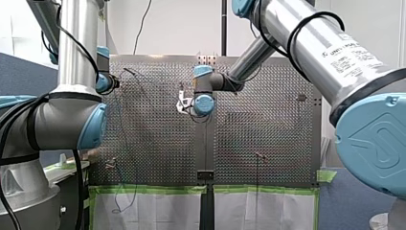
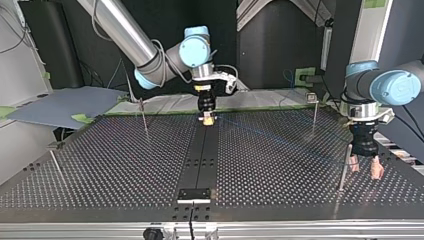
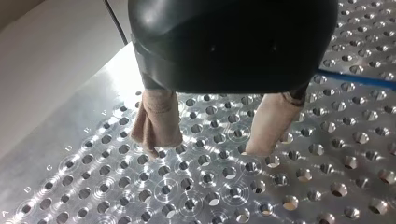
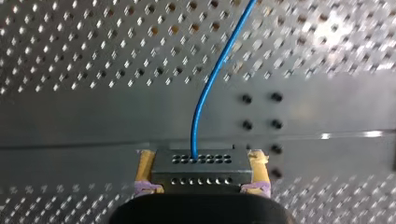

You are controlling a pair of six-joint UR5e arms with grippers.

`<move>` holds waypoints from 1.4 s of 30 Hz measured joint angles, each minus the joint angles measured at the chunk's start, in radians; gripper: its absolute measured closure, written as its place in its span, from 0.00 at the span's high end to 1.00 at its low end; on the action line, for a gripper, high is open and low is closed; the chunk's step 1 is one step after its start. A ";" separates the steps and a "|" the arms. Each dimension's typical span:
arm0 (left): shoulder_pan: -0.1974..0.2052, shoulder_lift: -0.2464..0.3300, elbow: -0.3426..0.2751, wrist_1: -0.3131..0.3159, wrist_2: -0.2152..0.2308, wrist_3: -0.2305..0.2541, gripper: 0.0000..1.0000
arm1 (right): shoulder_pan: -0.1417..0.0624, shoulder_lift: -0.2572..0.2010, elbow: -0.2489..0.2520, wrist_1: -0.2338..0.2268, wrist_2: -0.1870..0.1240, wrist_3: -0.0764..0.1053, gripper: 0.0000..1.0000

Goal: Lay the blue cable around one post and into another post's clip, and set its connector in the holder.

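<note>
- My right gripper is clamped on the connector, yellow pads on both flanks; the blue cable leaves straight ahead of it
- Top view: the likely holder lies at 6 o'clock from that gripper, along the dark centre strip
- My left gripper stands agape and empty, farther off at 4 o'clock

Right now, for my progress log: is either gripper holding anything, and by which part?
My right gripper grips the connector by its two ends, between the pads; my left gripper is open, empty.
</note>
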 joint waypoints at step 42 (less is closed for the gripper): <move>0.004 0.000 0.000 0.003 -0.008 -0.001 1.00 | -0.132 0.193 0.433 -0.433 0.277 0.172 0.00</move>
